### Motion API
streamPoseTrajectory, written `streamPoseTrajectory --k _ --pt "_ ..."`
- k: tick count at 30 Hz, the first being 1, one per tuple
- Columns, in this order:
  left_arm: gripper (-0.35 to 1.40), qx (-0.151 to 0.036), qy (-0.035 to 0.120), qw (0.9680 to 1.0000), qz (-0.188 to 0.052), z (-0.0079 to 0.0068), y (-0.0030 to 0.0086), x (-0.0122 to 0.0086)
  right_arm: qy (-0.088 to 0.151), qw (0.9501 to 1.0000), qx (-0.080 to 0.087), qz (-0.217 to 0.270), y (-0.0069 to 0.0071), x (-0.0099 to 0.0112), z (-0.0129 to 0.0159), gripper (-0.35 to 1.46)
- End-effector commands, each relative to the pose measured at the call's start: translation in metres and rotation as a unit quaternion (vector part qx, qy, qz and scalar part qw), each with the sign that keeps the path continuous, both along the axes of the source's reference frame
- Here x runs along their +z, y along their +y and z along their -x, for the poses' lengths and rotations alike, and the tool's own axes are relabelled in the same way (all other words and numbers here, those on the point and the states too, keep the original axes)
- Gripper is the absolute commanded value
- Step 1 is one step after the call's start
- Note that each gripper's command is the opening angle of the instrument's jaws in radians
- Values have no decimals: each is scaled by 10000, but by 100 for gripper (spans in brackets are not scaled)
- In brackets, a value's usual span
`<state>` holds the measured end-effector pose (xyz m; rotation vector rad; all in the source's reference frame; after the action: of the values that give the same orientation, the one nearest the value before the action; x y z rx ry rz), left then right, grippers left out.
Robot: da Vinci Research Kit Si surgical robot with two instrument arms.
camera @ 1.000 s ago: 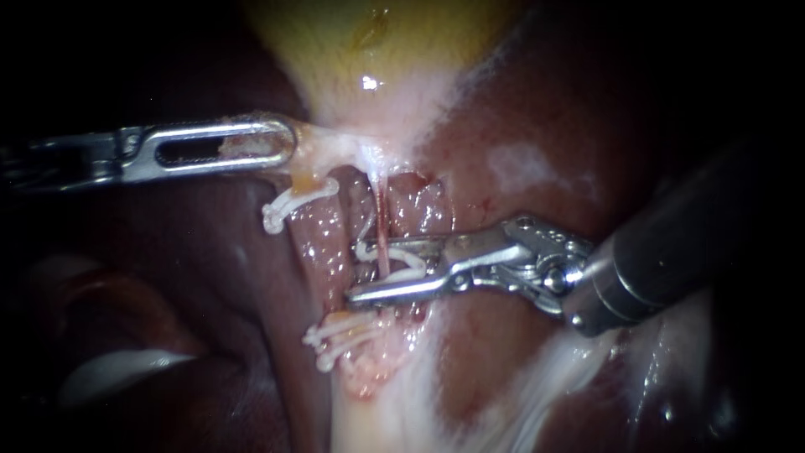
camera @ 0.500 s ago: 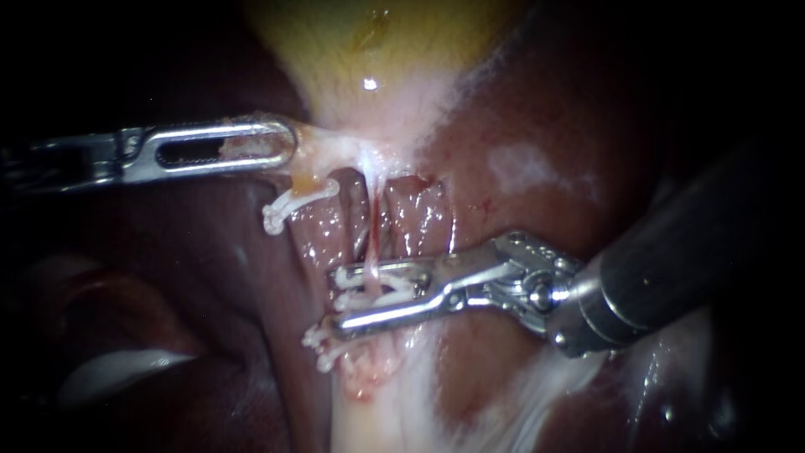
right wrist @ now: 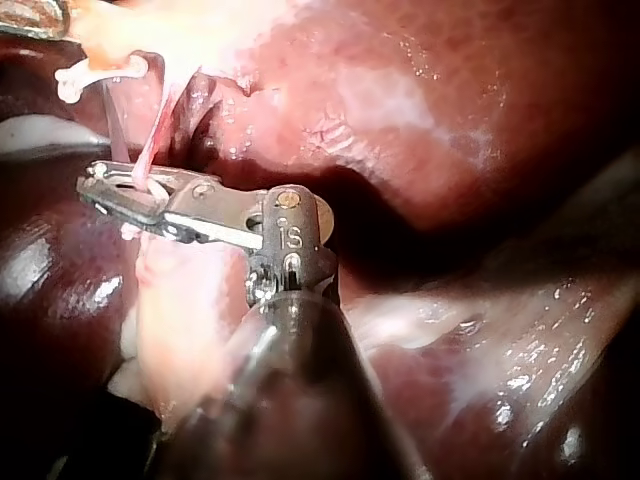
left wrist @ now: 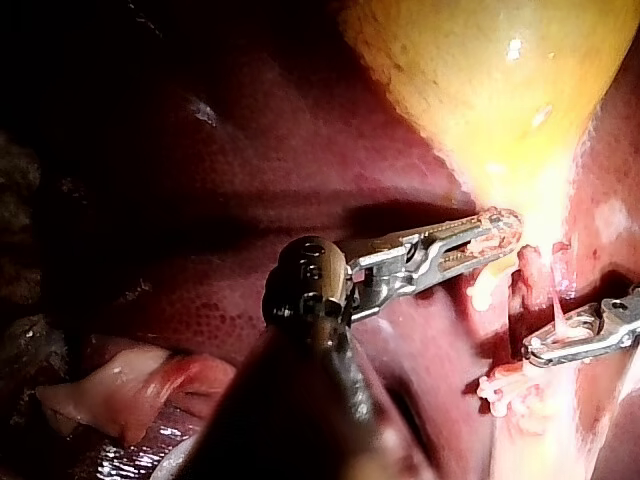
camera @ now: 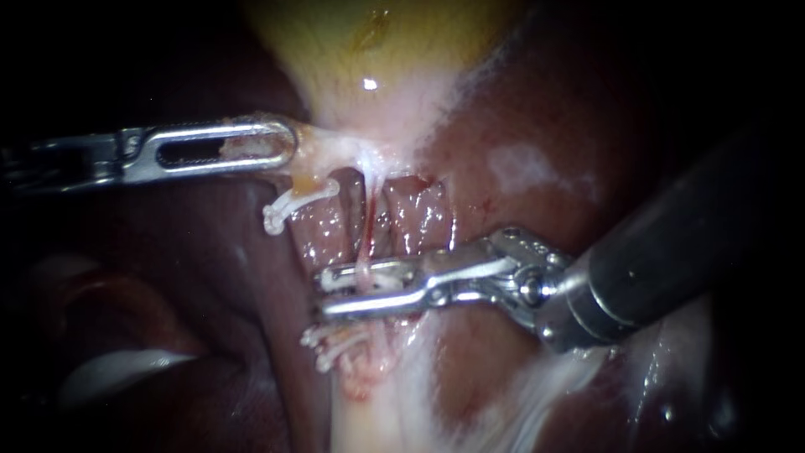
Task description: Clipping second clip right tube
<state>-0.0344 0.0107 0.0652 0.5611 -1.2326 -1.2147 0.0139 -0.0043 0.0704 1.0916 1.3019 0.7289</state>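
The yellow gallbladder [camera: 377,50] narrows down into two tubes over the dark red liver [camera: 537,109]. My left instrument [camera: 281,143] comes in from the left and is shut on pale tissue at the gallbladder's neck [left wrist: 490,235]. My right instrument [camera: 323,291] reaches across the thin reddish right tube [camera: 367,235]. Its jaws lie close together on a white clip [camera: 373,289] that straddles that tube, also seen in the right wrist view [right wrist: 95,195]. The wider left tube [camera: 323,235] carries a white clip [camera: 289,203] high up and more clips [camera: 331,342] lower down.
Glossy liver [right wrist: 450,130] rises ahead of and beside my right instrument's shaft [camera: 671,252]. A pale band of tissue [camera: 369,419] runs down below the clips. A pale fold [camera: 126,369] lies at the lower left.
My right instrument slid left and slightly down along the thin tube, and its jaws closed in on the white clip. The left instrument has not moved.
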Motion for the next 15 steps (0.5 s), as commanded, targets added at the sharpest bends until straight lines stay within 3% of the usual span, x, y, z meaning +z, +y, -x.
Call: streamPoseTrajectory --k 1,3,15 --pt "-35 0 0 10000 0 0 0 0 -154 9999 -25 59 0 -1 1 -35" --pt "-35 -1 0 10000 0 0 0 0 -254 9996 -86 93 -1 1 3 -35" --pt "-35 -1 1 10000 0 0 0 -1 -254 9996 -77 122 -2 -1 3 -35"
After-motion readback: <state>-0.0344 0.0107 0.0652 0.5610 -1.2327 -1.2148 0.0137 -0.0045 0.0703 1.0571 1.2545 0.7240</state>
